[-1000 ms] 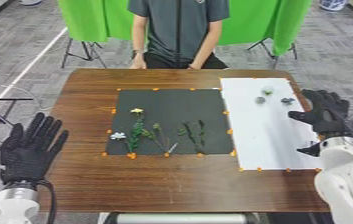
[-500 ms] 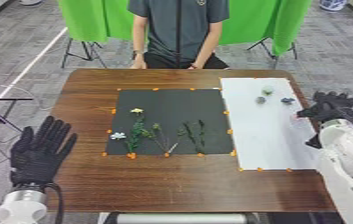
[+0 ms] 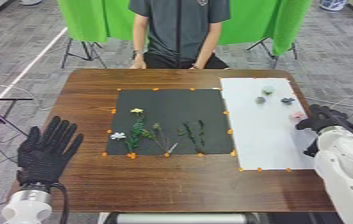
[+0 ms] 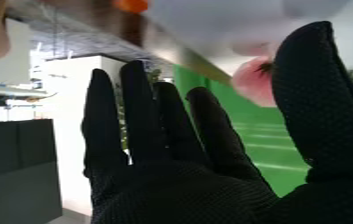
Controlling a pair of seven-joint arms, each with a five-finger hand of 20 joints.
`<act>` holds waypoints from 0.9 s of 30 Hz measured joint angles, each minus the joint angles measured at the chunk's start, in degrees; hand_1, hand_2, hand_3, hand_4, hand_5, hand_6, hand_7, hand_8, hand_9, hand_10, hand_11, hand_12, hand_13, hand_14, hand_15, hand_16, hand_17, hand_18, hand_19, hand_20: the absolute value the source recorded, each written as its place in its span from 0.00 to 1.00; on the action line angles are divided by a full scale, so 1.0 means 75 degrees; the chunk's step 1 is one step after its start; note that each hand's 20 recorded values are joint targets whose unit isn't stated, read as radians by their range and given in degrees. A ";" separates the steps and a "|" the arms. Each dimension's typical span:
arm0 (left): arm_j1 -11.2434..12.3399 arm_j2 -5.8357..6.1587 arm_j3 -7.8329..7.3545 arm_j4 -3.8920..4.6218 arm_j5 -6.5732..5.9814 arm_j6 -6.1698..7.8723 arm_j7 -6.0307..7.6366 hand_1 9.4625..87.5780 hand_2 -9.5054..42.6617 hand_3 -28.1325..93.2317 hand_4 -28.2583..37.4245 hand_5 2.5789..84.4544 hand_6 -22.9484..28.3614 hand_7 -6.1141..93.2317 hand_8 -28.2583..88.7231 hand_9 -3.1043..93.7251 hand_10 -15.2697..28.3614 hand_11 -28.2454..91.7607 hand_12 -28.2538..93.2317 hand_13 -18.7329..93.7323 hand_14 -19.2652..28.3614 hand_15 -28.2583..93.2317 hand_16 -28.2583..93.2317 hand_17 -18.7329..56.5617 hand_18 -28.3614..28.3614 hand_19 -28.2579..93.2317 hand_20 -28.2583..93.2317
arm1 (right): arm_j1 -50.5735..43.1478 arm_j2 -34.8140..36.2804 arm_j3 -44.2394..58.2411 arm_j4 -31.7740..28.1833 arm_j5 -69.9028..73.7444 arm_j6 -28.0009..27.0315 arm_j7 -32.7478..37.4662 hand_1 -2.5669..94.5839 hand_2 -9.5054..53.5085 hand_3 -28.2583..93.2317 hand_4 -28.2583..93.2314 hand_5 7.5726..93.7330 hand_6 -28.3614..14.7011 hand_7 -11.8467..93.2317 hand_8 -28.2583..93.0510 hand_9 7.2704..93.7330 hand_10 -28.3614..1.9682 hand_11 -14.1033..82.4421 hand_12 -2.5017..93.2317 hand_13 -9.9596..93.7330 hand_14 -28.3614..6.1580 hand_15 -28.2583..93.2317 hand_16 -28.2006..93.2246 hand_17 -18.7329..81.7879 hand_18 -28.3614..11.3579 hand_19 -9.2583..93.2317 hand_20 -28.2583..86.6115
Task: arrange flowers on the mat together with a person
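Note:
My right hand is at the right edge of the white sheet, close beside a pink flower. In the right wrist view the right hand has straight fingers and a raised thumb, with the pink flower next to the thumb. My left hand lies over the table's left side with its fingers straight and spread. On the dark mat are a yellow flower, a white flower and several green stems.
Three small flower heads, one of them pale green, lie on the far part of the white sheet. Orange tape pieces mark mat and sheet edges. A person sits across the brown table, both hands at its far edge.
My right hand has come down and nearer along the sheet's right edge, and the pink flower has come into clear sight. The left hand has shifted slightly to the right.

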 measured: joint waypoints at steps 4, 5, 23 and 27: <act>-0.0012 0.0000 0.0028 0.0000 -0.0001 0.0000 -0.0025 0.29 0.47 0.80 0.00 0.53 0.61 0.14 0.17 0.46 0.65 0.35 0.31 0.44 0.65 0.38 0.20 0.22 0.72 0.47 0.34 | 0.0000 -0.0019 -0.0001 0.0147 -0.0054 0.0229 -0.0857 0.48 0.00 0.84 0.00 0.36 0.65 0.30 0.11 0.40 0.67 0.28 0.13 0.47 0.52 0.55 0.35 0.32 0.27 0.71 0.34; -0.0017 -0.0005 0.0031 0.0000 -0.0001 0.0000 -0.0036 0.29 0.47 0.80 0.00 0.53 0.61 0.14 0.17 0.46 0.65 0.35 0.31 0.44 0.65 0.38 0.20 0.22 0.72 0.47 0.34 | 0.0007 -0.0019 -0.0006 0.0161 -0.0081 0.0228 -0.1023 0.49 0.00 0.84 0.00 0.39 0.67 0.31 0.10 0.43 0.68 0.29 0.14 0.50 0.55 0.57 0.35 0.34 0.27 0.73 0.35; 0.0004 -0.0046 0.0011 0.0001 0.0034 0.0000 -0.0110 0.29 0.47 0.80 0.00 0.53 0.61 0.14 0.17 0.46 0.65 0.35 0.30 0.44 0.65 0.38 0.20 0.22 0.72 0.47 0.34 | -0.0303 -0.0165 -0.0110 -0.0247 0.0700 0.1188 -0.1069 0.63 0.06 0.73 0.00 0.72 0.72 0.51 0.20 0.87 0.67 0.27 0.42 0.69 0.65 0.61 0.54 0.41 0.26 0.75 0.45; 0.0052 -0.0058 -0.0015 0.0002 0.0042 -0.0001 -0.0107 0.29 0.47 0.80 0.00 0.53 0.61 0.14 0.17 0.46 0.65 0.35 0.30 0.44 0.65 0.38 0.20 0.22 0.72 0.47 0.34 | -0.0602 -0.0288 -0.0291 -0.0784 0.0845 0.1742 -0.1348 0.62 0.06 0.74 0.00 0.72 0.72 0.51 0.20 0.87 0.67 0.27 0.42 0.69 0.65 0.61 0.54 0.41 0.26 0.75 0.45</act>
